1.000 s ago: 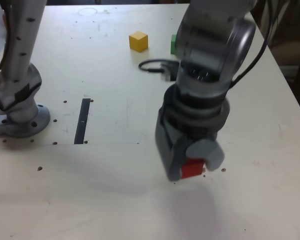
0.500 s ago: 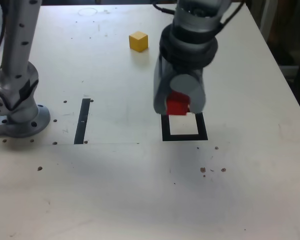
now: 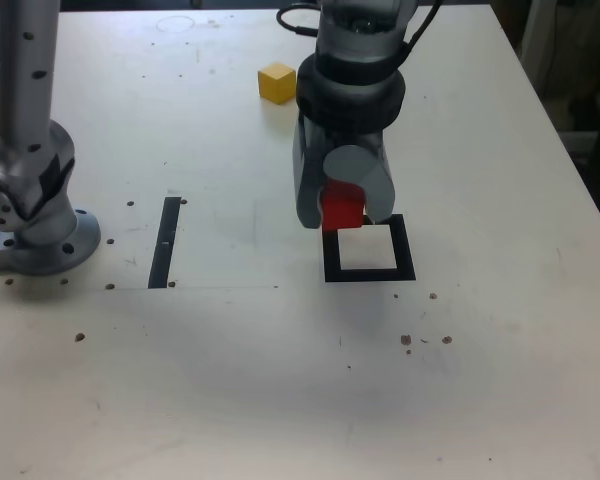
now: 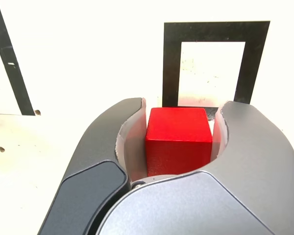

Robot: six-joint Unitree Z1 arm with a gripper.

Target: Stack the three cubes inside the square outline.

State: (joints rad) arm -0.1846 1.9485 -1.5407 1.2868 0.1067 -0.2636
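High front view; close wrist view

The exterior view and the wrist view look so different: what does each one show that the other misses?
Only the exterior view shows the yellow cube, the arm's base and the whole table. Only the wrist view shows up close the tool's fingers pressed against the red cube's sides. Both show the red cube held, the square outline and the black strip.

The grey arm reaches down over the worktop, its gripper pointing downward, both curved jaws clamped tight against opposite sides of the red cube.
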